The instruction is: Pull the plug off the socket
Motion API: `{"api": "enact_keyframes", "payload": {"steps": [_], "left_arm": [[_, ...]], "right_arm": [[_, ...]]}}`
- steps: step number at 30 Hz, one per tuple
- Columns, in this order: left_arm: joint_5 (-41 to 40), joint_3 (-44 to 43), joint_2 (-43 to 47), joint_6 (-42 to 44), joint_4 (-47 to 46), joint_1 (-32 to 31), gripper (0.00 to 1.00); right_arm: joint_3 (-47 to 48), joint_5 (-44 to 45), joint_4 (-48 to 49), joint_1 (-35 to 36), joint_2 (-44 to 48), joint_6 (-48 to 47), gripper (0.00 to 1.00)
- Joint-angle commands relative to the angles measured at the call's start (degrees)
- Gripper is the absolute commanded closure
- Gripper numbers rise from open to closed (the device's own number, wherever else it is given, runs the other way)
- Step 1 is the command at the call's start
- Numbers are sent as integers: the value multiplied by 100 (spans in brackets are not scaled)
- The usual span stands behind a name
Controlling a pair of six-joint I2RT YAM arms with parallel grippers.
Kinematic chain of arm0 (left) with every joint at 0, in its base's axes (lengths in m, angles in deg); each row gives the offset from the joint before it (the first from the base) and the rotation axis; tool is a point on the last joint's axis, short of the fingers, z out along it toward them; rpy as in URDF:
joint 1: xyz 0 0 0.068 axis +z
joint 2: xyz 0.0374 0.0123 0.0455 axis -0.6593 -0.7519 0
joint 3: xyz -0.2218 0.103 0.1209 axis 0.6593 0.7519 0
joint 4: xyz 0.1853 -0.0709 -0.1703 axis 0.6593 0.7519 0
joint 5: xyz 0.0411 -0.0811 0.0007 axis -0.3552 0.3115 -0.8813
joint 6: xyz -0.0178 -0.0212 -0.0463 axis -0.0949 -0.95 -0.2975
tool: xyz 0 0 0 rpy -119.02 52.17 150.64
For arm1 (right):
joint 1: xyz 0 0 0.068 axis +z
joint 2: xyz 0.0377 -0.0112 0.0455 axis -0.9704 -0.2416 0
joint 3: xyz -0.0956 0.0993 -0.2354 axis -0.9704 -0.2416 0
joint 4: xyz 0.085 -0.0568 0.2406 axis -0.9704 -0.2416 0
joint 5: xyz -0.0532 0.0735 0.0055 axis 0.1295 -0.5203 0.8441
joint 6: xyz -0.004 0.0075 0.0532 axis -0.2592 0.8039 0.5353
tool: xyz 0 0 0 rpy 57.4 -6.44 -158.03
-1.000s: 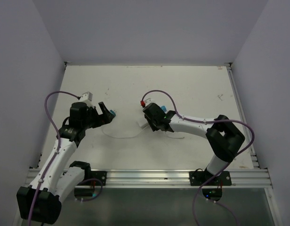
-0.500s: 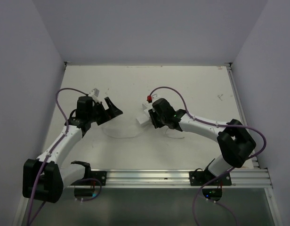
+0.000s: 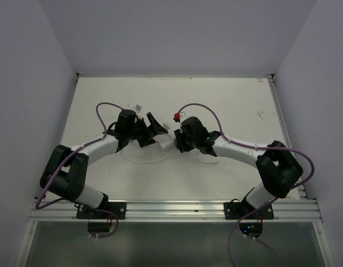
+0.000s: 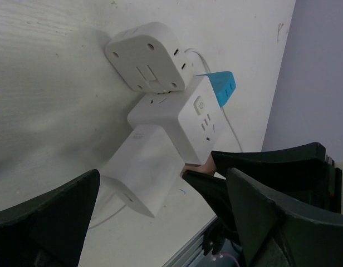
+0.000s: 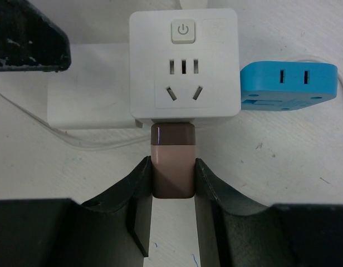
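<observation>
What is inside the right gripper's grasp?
A brown plug, clamped at its sides, seated in the white socket. Its prongs are hidden inside the socket.

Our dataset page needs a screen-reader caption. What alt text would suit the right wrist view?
The right gripper is shut on a brown plug seated in the near face of a white cube socket. A blue adapter sits against its right side, a white block against its left.

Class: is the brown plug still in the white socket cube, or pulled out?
Still in. The brown plug sits flush against the white socket cube, no pins showing; the right end effector grips its sides.
</observation>
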Motion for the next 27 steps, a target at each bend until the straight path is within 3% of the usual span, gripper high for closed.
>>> {"api": "enact_keyframes", "payload": {"steps": [1, 16, 27], "left_arm": [[-39, 24, -116, -717, -865, -56, 0], [-374, -203, -951, -1035, -989, -408, 0], [-30, 86, -1294, -1684, -2201, -408, 0]], "right_arm": [[-21, -184, 656, -26, 235, 147, 100], [-100, -421, 779, -87, 147, 332, 100], [-258, -544, 1113, -158, 164, 411, 100]]}}
